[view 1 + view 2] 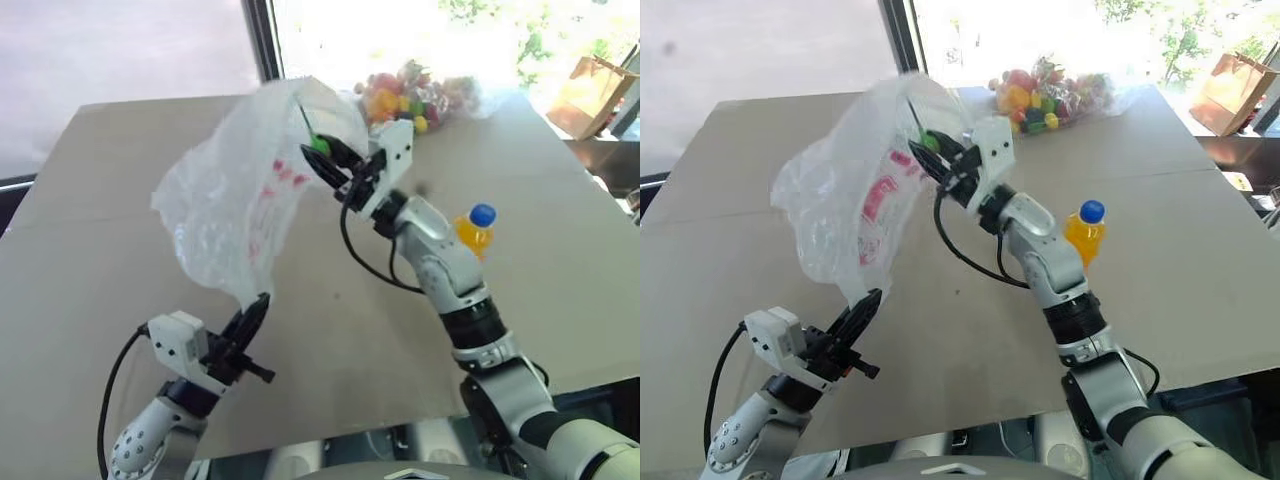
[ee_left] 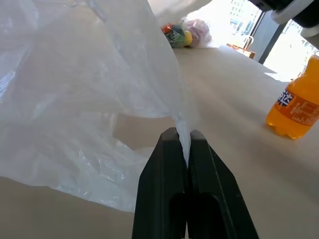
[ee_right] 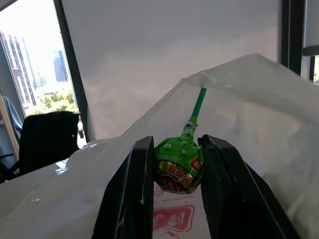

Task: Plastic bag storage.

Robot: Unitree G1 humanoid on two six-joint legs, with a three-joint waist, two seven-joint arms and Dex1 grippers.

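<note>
One crinkly, red-printed plastic bag (image 1: 245, 200)

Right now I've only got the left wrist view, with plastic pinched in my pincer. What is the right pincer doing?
Observer: The right pincer is shut on a green lollipop, up at the plastic bag's top edge.
Operator: Is the bag resting on the table?
Observer: No, it hangs above the table between both arms, with the left pincer on its lowest corner.
Operator: Any print on it?
Observer: Yes, red print on the side facing the robot's head.
</note>
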